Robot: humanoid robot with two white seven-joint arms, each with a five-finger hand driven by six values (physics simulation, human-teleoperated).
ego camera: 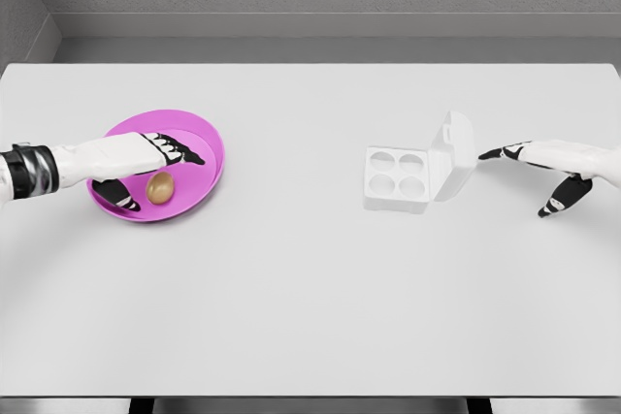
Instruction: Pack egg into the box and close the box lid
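A brown egg (160,187) lies in a magenta plate (199,133) at the table's left. My left hand (155,174) hovers over the plate with fingers spread, the egg just between thumb and fingers but not gripped. A white egg box (398,179) with round cups sits right of centre, its lid (452,155) standing open on the right side. My right hand (529,179) is just right of the lid, fingers extended toward it, thumb hanging down, holding nothing.
A white table (310,298) spans the view, with a grey wall behind its far edge. Nothing else stands on it.
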